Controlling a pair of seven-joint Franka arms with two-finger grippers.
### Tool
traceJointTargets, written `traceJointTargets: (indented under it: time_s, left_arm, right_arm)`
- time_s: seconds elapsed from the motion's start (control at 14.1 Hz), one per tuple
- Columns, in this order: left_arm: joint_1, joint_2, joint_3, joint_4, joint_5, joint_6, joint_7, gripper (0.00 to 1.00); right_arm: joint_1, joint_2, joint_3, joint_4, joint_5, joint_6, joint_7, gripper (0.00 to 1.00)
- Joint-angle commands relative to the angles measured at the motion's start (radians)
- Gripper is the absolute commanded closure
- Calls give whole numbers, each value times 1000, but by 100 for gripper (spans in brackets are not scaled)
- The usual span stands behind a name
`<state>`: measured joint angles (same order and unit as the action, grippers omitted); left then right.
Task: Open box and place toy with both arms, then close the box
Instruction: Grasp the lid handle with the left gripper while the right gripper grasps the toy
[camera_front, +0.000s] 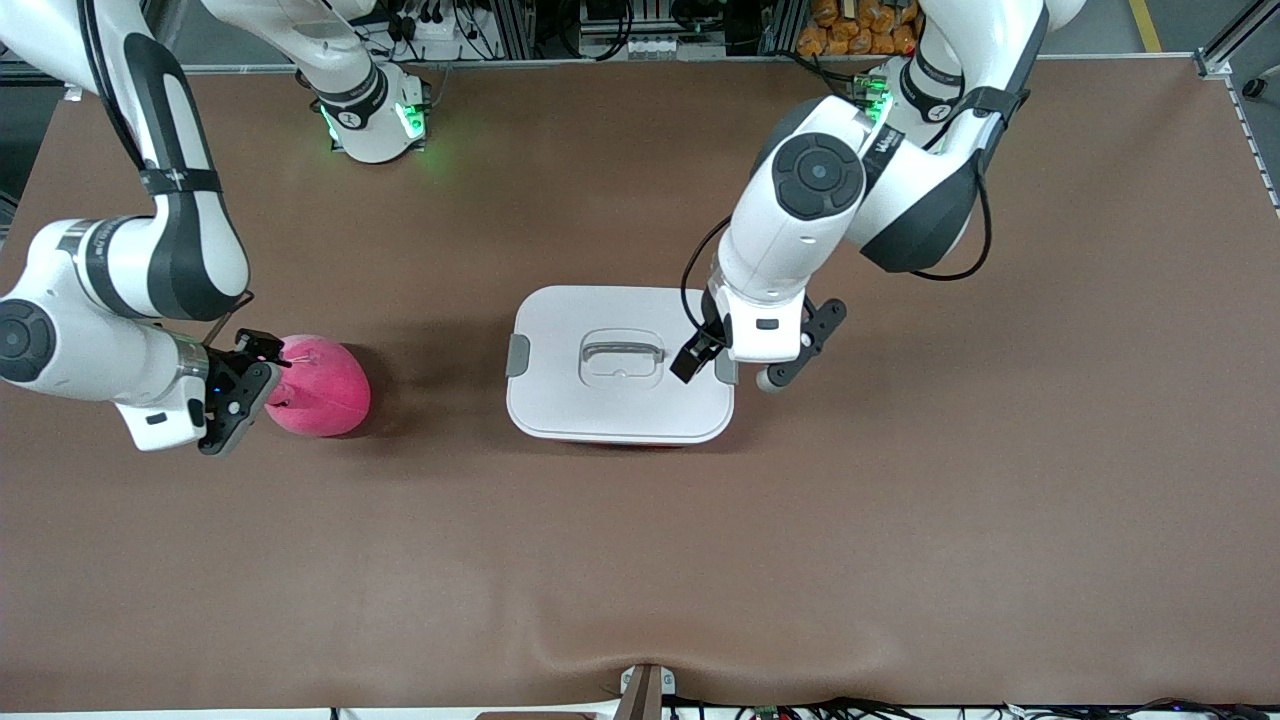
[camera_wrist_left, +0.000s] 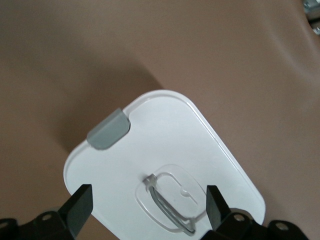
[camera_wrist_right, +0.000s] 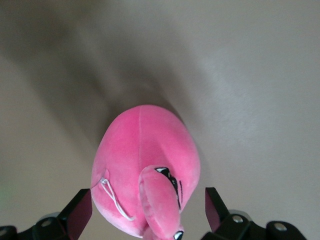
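At mid-table (camera_front: 900, 500), the lidded box (camera_front: 620, 365) sits closed, left claw (camera_front: 735, 365) spread above its clip-side edge; the pink toy (camera_front: 318, 387) lies toward the right arm's end. Left wrist: fingertips (camera_wrist_left: 80, 207) apart over the white lid (camera_wrist_left: 165, 150). Right wrist: right claw (camera_wrist_right: 145, 212) apart, flanking the plush.

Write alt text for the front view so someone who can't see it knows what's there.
A closed box with a white lid sits mid-table, the left tool open over its edge toward the left arm's end. Toward the right arm's end, the open right tool is at a pink plush toy lying on the brown table.
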<state>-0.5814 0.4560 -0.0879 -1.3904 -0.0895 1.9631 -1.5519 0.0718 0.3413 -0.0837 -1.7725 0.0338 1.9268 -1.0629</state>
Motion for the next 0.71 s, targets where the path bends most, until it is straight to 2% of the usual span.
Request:
traceJointTargets:
  time_s: [0.0,0.28,0.5,0.57,0.64]
  left_arm:
    - [-40,-2,5,11,8,2,-209,0]
    - [-51,0,8,-5,13,-16,-391,0]
    - [-51,-2,11,-7,39,-98,-404,0]
    - [-49,-2,7,-4,56,-98,-407,0]
    - [-51,-2,7,-1,60,-98,-404,0]
  right_arm:
    - [2,-7,-4,-47,-49,35,-31,0]
    - [0,2,-4,-56,-57,69,-58,0]
    - [-4,7,-4,-68,-63,86,-78,0]
    - [-9,8,-4,-74,-63,106,-109,18]
    - [-10,7,-4,-82,-63,122,-143,49]
